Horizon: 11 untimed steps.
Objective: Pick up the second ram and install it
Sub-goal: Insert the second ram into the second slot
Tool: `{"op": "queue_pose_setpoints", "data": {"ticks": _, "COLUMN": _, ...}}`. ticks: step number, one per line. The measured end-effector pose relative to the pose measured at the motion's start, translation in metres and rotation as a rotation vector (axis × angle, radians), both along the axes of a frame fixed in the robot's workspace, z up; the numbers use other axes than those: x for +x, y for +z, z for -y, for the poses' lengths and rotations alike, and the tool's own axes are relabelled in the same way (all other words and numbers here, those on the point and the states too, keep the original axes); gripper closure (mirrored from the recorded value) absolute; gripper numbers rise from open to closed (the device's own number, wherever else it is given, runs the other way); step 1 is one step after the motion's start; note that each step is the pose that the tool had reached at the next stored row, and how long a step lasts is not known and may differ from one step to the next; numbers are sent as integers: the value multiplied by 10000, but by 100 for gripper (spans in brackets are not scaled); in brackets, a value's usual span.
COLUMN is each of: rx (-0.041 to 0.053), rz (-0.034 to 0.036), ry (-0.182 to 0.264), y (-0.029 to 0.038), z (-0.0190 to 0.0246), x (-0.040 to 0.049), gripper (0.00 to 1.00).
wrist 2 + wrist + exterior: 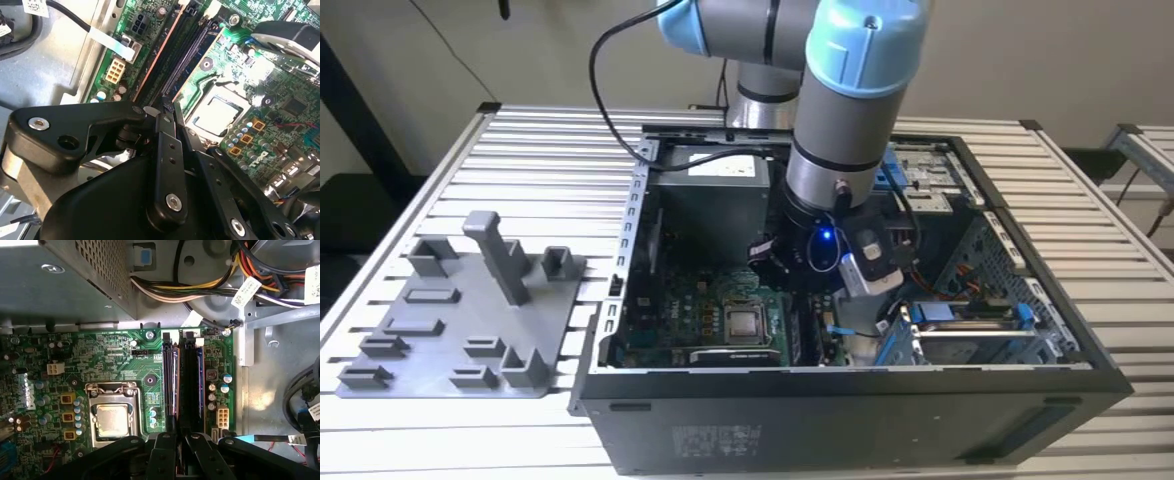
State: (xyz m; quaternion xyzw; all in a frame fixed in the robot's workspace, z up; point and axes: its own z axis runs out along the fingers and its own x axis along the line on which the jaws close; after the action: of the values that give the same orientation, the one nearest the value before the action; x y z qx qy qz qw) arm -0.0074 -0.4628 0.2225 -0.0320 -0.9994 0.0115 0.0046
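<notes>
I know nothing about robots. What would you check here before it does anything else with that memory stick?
1. Gripper lined up over the memory slots: ok.
2. Second ram fully seated: cannot tell.
3. Cable bundle lying away from the slots: ok.
4. Computer case open, arm reaching inside: ok.
5. Grey tray outside the case: ok.

Inside the open case (630, 250), room above the memory slots (182, 380) is hemmed by cable bundle (200, 287) and drive cage (974, 335).
</notes>
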Motion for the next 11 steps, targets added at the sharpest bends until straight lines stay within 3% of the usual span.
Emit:
{"op": "queue_pose_setpoints", "data": {"ticks": 5, "rx": -20, "rz": 1, "ry": 1, "y": 0, "z": 0, "x": 0, "gripper": 86}}
{"op": "queue_pose_setpoints", "data": {"ticks": 11, "rx": -202, "rz": 0, "ry": 0, "y": 47, "z": -1, "x": 0, "gripper": 86}}
